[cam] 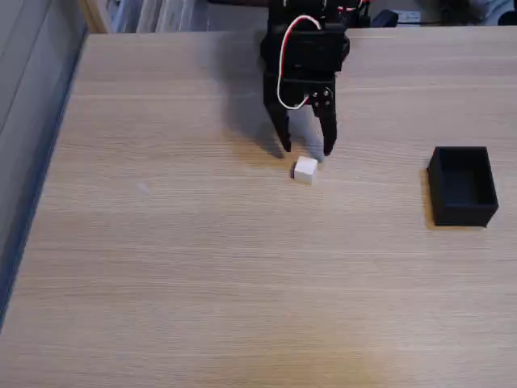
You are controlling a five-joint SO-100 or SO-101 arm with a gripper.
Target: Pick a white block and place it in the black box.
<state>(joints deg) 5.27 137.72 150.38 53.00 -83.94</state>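
The white block is a tiny cube lying on the wooden table near the middle of the fixed view. My black gripper hangs just above and behind it, open, its two fingertips spread to either side of the cube's far edge with nothing held between them. The black box stands open-topped at the right side of the table, well apart from the cube and the gripper; its inside looks empty.
The wooden table's left edge runs diagonally down the left of the view. Cluttered items sit beyond the table's back edge. The arm's red and white wires loop along the gripper body.
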